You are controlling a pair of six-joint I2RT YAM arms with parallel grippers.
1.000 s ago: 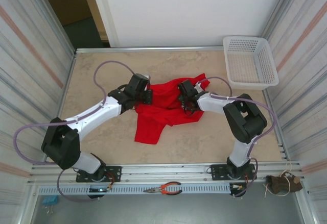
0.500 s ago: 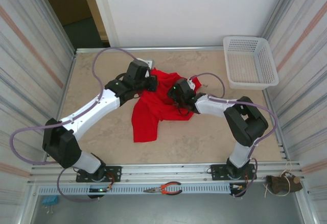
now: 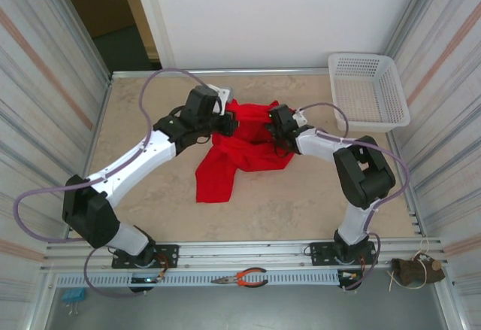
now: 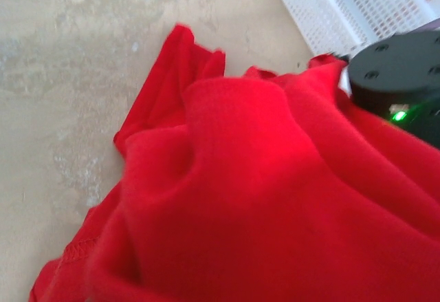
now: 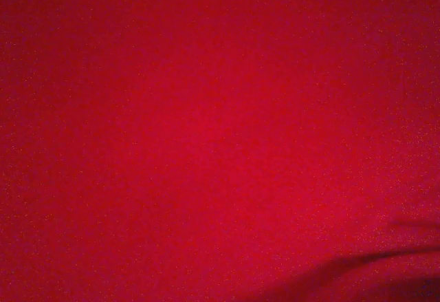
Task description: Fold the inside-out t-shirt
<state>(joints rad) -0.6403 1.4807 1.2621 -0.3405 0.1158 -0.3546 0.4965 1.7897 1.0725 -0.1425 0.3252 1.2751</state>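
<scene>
T-shirt [image 3: 244, 153] bunched overhead — left wrist shows hem stitching [image 4: 72, 248].

Work surface: beige marbled table [image 3: 285, 202], evenly lit with only soft shadows, bounded by a plain white back wall [image 3: 278, 14] and by ribbed metal side panels, left [image 3: 45, 82] and right [image 3: 451, 82], both with faint reddish streaks. Far left corner: a dark doorway [image 3: 124, 44] beside a brown wooden panel; far right corner: an empty white plastic lattice basket [image 3: 373, 125] on the table. Near edge: an aluminium rail [image 3: 248, 251] with orange-handled pliers [image 3: 244, 277] lying just in front of it, a small blue clip [image 3: 73, 295] at the left end, and a brown bundle [image 3: 417, 270] at the right.
</scene>
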